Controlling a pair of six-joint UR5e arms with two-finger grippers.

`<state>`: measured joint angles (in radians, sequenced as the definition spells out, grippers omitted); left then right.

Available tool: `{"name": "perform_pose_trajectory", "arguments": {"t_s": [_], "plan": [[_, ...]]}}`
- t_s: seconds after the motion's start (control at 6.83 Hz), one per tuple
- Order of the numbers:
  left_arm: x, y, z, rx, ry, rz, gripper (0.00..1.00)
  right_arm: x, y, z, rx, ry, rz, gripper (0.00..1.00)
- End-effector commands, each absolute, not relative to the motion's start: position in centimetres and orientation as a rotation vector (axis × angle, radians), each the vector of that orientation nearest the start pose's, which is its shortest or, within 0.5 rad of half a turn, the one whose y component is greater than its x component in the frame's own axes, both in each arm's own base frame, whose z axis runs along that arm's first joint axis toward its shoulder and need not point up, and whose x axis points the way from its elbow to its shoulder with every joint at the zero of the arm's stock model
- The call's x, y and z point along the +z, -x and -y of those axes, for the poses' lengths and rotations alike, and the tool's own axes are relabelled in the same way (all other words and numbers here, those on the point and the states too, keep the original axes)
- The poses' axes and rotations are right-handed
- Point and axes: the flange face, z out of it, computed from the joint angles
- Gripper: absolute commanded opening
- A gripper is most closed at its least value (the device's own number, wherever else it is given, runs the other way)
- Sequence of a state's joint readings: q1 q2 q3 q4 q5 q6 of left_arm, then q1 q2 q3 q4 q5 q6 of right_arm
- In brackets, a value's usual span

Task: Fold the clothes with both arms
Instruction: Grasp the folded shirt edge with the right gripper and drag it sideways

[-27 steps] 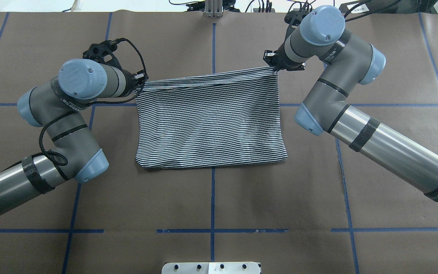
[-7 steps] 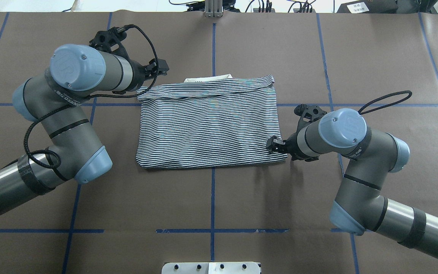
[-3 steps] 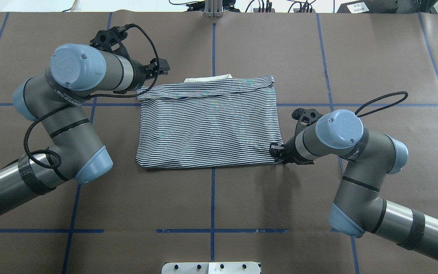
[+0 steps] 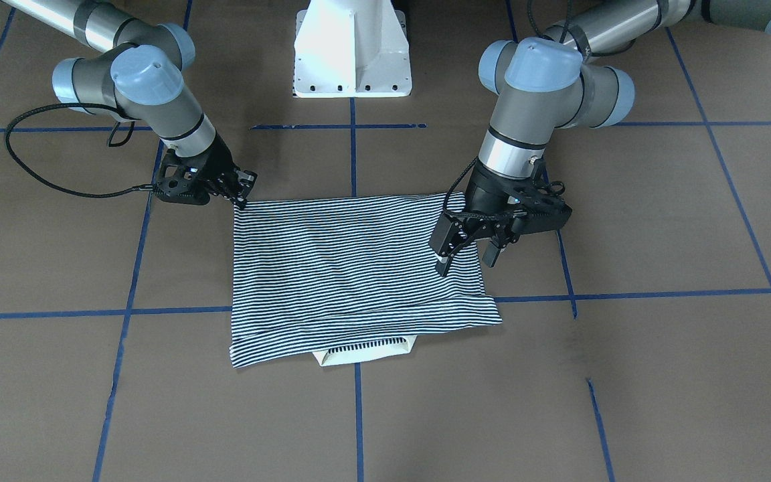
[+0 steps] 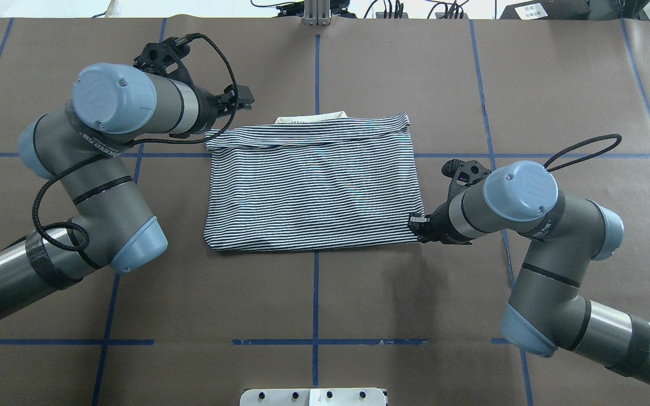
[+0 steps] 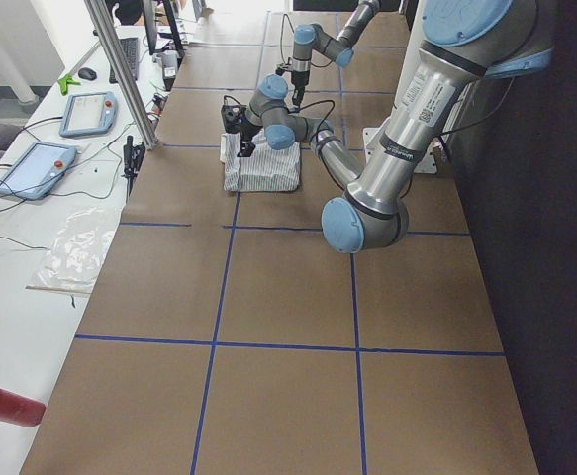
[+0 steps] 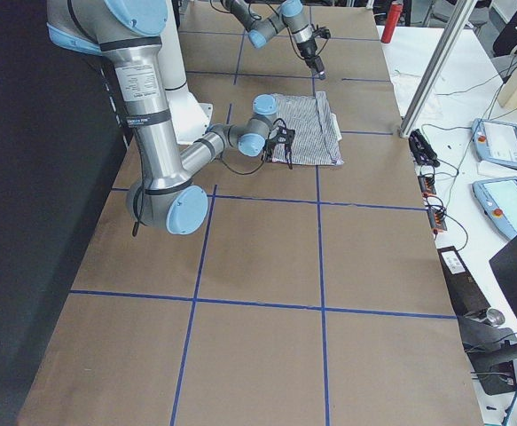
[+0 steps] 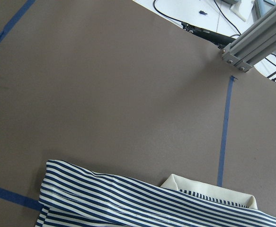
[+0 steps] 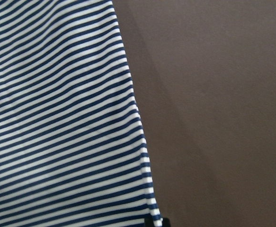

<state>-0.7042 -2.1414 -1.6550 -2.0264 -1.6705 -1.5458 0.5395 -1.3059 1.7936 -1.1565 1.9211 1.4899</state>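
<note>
The striped shirt (image 5: 311, 192) lies folded into a rectangle at the table's middle, its cream collar (image 5: 311, 117) peeking out of the far edge. My left gripper (image 4: 466, 262) hovers open above the shirt's far left corner with nothing between its fingers; the left wrist view looks down on that corner (image 8: 62, 189) and the collar (image 8: 209, 191). My right gripper (image 5: 415, 225) sits low at the near right corner and looks shut on the shirt's edge there (image 4: 243, 195). One black fingertip (image 9: 152, 222) shows at the hem in the right wrist view.
Brown paper with blue tape lines (image 5: 316, 293) covers the table. The white pedestal base (image 4: 352, 47) stands at the robot's side. An aluminium post (image 5: 316, 11) rises at the far edge. Tablets (image 6: 85, 111) and cables lie on a side bench beyond the far edge.
Both grippers have left the far corners. The right arm swung to the near right corner, then edged right, the shirt shifting slightly with it. The left gripper rose and opened.
</note>
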Motion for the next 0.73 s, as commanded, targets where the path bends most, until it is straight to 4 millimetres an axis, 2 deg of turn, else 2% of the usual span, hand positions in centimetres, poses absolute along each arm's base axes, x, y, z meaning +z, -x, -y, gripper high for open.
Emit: {"name": "perform_pose_trajectory", "arguments": {"t_s": [0.0,0.29,0.44,0.59], "plan": [[22.7,-43.6,52.1,-0.542,-0.312,-1.104,1.0,38.9,42.8,36.0,0.261,0.052,0.927,0.0],[22.5,-45.0,50.7,-0.535,-0.288,-1.117,1.0,42.1,39.5,26.6,0.211,0.153,0.858,0.0],[22.2,-45.3,50.0,-0.532,-0.281,-1.128,1.0,41.6,38.5,22.1,0.216,0.228,0.845,0.0],[21.9,-45.9,49.3,-0.532,-0.267,-1.136,1.0,41.1,38.9,18.0,0.195,0.281,0.827,0.0]]}}
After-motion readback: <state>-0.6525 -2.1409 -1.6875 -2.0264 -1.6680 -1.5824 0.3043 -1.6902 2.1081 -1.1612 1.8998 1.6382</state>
